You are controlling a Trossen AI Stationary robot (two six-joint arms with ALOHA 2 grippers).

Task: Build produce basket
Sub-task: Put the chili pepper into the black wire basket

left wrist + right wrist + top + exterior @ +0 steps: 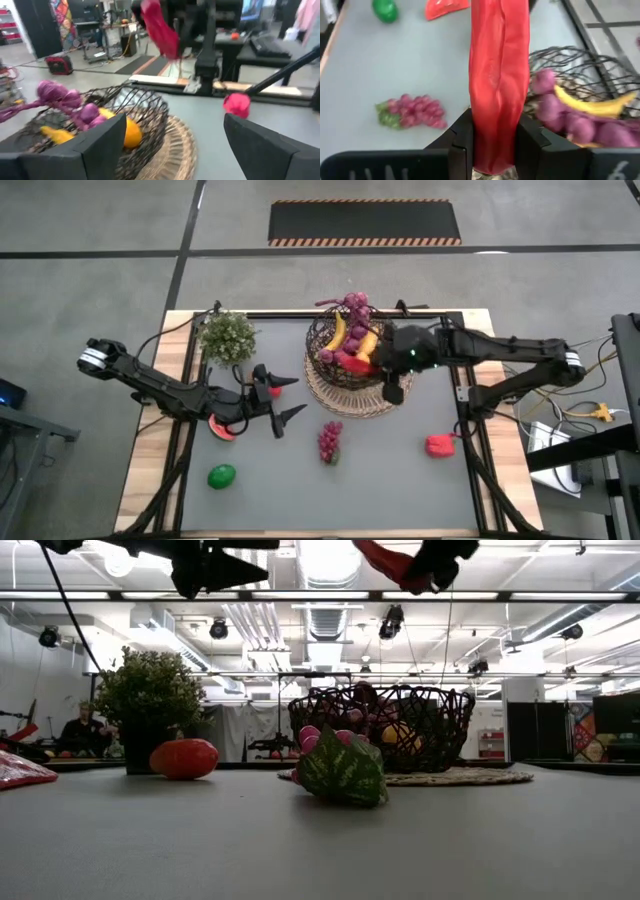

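- Right pincer (492,145) is clamped on a long red pepper (497,75); the pepper hangs pinched between its two fingers.
- In the high view the right pincer (392,380) sits over the near-right rim of the basket (322,340); in the low view it is up above the basket with the pepper (392,562) in it.
- Basket (450,730) is at the far centre of the desk (400,480), on a round woven mat (345,402).
- Already inside the basket: banana (339,332), purple string (352,305), an orange piece (366,344).
- Left pincer (281,402) has its fingers spread wide and holds nothing; it hangs in the air left of the basket. Left wrist view looks between its fingers (95,145) at the basket (145,107) and the raised pepper (160,27).
- Produce on the desk, outside the basket:
- grapes (329,441), centre, near side of the mat
- second red pepper (438,445), right side
- lime (221,476), near left
- watermelon slice (222,429), partly under the left arm
- Leafy plant (228,336) stands at the far left, well apart from the basket.
- Low view also shows a person (82,730) in the room beyond the desk.
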